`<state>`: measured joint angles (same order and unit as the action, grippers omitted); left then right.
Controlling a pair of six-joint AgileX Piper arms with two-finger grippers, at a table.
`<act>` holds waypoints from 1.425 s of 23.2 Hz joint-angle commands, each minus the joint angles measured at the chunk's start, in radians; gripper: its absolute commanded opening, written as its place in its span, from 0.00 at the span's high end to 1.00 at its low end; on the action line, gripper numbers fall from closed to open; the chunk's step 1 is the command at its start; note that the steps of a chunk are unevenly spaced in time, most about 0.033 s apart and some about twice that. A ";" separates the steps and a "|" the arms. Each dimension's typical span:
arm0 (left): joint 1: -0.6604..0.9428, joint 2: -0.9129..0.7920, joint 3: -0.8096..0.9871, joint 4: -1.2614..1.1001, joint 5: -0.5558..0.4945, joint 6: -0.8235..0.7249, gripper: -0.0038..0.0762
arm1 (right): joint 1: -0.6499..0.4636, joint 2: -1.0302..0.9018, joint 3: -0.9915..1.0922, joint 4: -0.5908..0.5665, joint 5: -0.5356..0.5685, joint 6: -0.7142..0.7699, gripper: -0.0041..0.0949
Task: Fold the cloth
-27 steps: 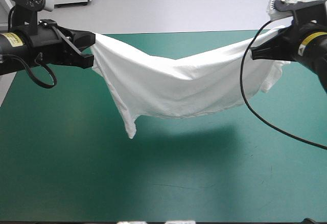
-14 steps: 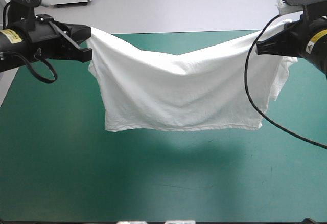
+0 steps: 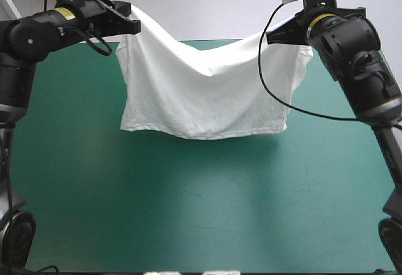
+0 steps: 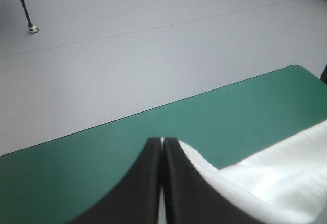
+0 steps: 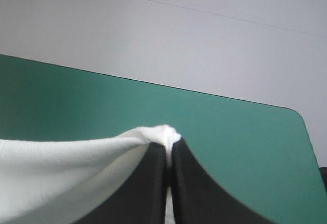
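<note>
Nearest, the table (image 3: 188,218) is spreading its teal-green cover. Over its far half the shirt (image 3: 207,93) is hanging in the air, hem dangling level, top edge sagging in the middle. At the far edge the left gripper (image 3: 135,27) is pinching one top corner and the right gripper (image 3: 270,38) the other, each pair of black fingers pressing all but together on the fabric.

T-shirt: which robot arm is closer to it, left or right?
Neither: both hold the T-shirt. The left fingers are shut on one top corner, the right fingers on the other; it hangs between them over the table.
</note>
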<state>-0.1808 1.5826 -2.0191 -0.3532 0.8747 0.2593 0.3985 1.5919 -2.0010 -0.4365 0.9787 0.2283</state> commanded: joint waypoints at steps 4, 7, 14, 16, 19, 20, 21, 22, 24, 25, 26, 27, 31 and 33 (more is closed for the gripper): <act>0.017 0.120 -0.141 -0.026 -0.144 -0.001 0.96 | -0.220 0.077 -0.143 0.279 -0.166 -0.110 0.98; 0.026 0.172 -0.210 -0.033 -0.135 -0.001 0.96 | -0.291 0.108 -0.156 0.421 -0.165 -0.180 0.98; 0.030 0.213 -0.189 -0.052 0.032 0.001 0.96 | -0.367 0.144 -0.121 0.572 -0.046 -0.248 0.98; 0.030 0.213 -0.160 -0.078 0.084 0.001 0.96 | -0.367 0.144 -0.075 0.609 -0.011 -0.283 0.98; 0.030 0.195 -0.086 -0.106 0.236 -0.006 0.96 | -0.367 0.098 0.093 0.676 0.016 -0.326 0.98; 0.030 0.185 -0.058 -0.110 0.258 -0.006 0.96 | -0.367 0.087 0.126 0.678 0.020 -0.328 0.98; 0.030 0.162 0.012 -0.115 0.278 -0.008 0.96 | -0.367 0.057 0.192 0.680 0.025 -0.328 0.98; 0.030 0.146 0.052 -0.117 0.288 -0.006 0.96 | -0.367 0.043 0.221 0.680 0.025 -0.328 0.98; 0.025 0.088 0.199 -0.119 0.321 -0.008 0.96 | -0.367 -0.023 0.365 0.682 0.020 -0.333 0.98; 0.024 0.061 0.255 -0.123 0.326 -0.008 0.96 | -0.365 -0.054 0.428 0.685 0.014 -0.333 0.98; 0.024 0.028 0.326 -0.130 0.326 -0.006 0.96 | -0.363 -0.091 0.504 0.690 0.012 -0.339 0.98; 0.024 0.004 0.376 -0.132 0.326 -0.006 0.96 | -0.356 -0.120 0.560 0.686 0.012 -0.339 0.98; 0.001 -0.095 0.585 -0.115 0.326 -0.006 0.96 | -0.276 -0.237 0.784 0.633 -0.004 -0.339 0.98; -0.037 -0.141 0.700 -0.099 0.327 -0.006 0.96 | -0.247 -0.273 0.879 0.618 0.021 -0.330 0.98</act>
<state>-0.1893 1.5124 -1.3638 -0.4239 1.2193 0.2597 0.1391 1.3745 -1.1500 0.1898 1.0123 -0.1011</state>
